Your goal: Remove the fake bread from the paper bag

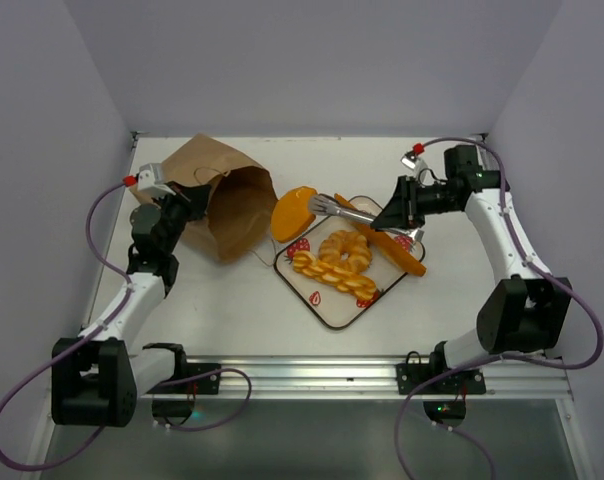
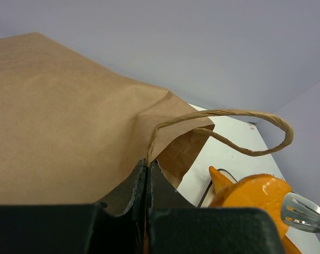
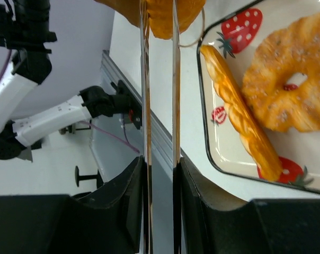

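Four glossy golden-orange pieces of fake bread are outside the bag. A flat round disc [image 1: 294, 212] is held tilted in the right claw's tongs just beyond the far-left corner of a tray [image 1: 327, 308], between the tray and the bag's mouth; whether it touches the counter cannot be told. On the white, strawberry-printed tray a ring doughnut [image 1: 347, 250] lies in the middle, touching a braided loaf [image 1: 334, 277] that runs along its near side. A long thin baguette [image 1: 397, 250] lies slantwise across the tray's far-right edge.

The brown paper bag [image 1: 222, 200] lies on its side to the left of the tray, its open mouth turned toward the disc. Nothing can be made out inside the dark opening.

The left claw [image 1: 187, 195] is pressed together on the bag's rim – the wrist view shows its jaws meeting on the paper where a twisted loop handle [image 2: 229, 114] rises.

The right claw [image 1: 397, 212] reaches in from the right above the baguette, pinching a pair of metal tongs [image 1: 340, 208]. The tongs' two blades run close together out to the disc, and a slotted tip rests against the disc's face.

The tray and the bag sit on a pale counter [image 1: 232, 300].
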`<control>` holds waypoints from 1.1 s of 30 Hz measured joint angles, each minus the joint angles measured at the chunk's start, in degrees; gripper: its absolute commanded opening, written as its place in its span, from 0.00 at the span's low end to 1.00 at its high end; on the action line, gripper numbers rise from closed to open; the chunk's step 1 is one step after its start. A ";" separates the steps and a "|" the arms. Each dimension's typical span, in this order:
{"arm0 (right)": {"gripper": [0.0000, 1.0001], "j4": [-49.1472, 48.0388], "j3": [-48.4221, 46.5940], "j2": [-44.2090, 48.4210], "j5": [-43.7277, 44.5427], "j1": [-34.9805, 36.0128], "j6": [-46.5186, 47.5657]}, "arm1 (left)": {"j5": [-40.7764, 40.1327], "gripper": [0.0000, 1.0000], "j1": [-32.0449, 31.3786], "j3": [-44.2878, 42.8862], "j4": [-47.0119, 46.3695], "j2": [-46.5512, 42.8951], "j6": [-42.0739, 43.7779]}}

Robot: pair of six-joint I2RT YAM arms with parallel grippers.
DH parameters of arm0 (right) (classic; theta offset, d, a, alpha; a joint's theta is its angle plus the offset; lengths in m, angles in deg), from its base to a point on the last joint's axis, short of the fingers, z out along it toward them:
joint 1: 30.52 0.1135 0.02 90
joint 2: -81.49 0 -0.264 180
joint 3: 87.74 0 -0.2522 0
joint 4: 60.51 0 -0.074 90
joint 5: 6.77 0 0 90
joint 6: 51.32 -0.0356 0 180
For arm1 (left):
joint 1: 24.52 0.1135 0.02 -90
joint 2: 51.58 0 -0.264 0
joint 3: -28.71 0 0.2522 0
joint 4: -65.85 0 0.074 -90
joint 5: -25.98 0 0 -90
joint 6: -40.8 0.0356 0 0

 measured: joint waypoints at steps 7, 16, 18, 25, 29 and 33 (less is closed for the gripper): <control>0.00 15.06 0.55 1.77 -0.76 -8.61 15.80 | -0.59 0.00 0.00 0.02 1.95 -1.99 1.77; 0.00 20.41 0.50 0.74 -1.27 -18.08 31.17 | -1.03 0.00 0.02 0.57 3.48 -4.87 4.11; 0.00 20.85 0.50 0.81 -1.27 -18.03 31.50 | -1.03 0.00 0.02 0.94 3.87 -5.46 4.37; 0.00 21.20 4.55 5.75 2.43 -17.94 25.49 | -1.01 0.00 0.02 1.18 4.98 -7.19 5.60; 0.00 21.75 6.45 10.86 6.14 -17.94 21.20 | -0.96 0.00 0.02 1.20 5.07 -8.41 5.73; 0.00 21.79 7.15 13.94 8.59 -17.97 18.75 | -0.76 0.00 0.02 1.31 5.07 -9.64 5.73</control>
